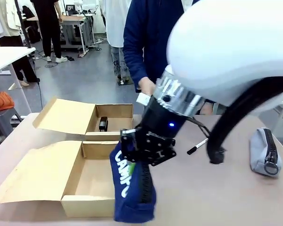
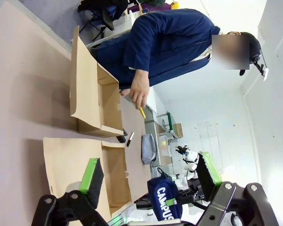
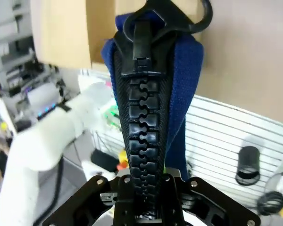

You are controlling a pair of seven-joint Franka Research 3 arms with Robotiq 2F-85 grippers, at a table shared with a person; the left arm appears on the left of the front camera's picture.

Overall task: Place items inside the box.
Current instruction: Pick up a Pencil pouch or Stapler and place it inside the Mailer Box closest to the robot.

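Your right gripper (image 1: pixel 134 155) is clamped tight on the navy zip pouch (image 1: pixel 132 188), lettered "CAMPUS" in white. It pinches the pouch along its black zip, so the pouch hangs down lengthwise at the right end of the box (image 1: pixel 78 200). This is the nearer and longer of two open cardboard boxes, and its wide flap is folded out to its left. Whether the pouch rests on the table cannot be told. Your left gripper (image 2: pixel 148 165) is spread wide with nothing between its green pads (image 2: pixel 88 172). Behind the box sits the smaller box (image 1: pixel 101 136), with a black stapler (image 1: pixel 103 124) inside. To the right of the box, on the pale tan table (image 1: pixel 203 188), lie a marker pen (image 1: pixel 197 147) and, farther right, a grey zip pouch (image 1: pixel 265 151). Beyond the box a person (image 1: pixel 141 37) in a navy jacket leans in, one hand (image 2: pixel 139 92) holding a yellow item (image 2: pixel 142 112). Farther back are a grey floor (image 1: pixel 85 75), white tables and people standing
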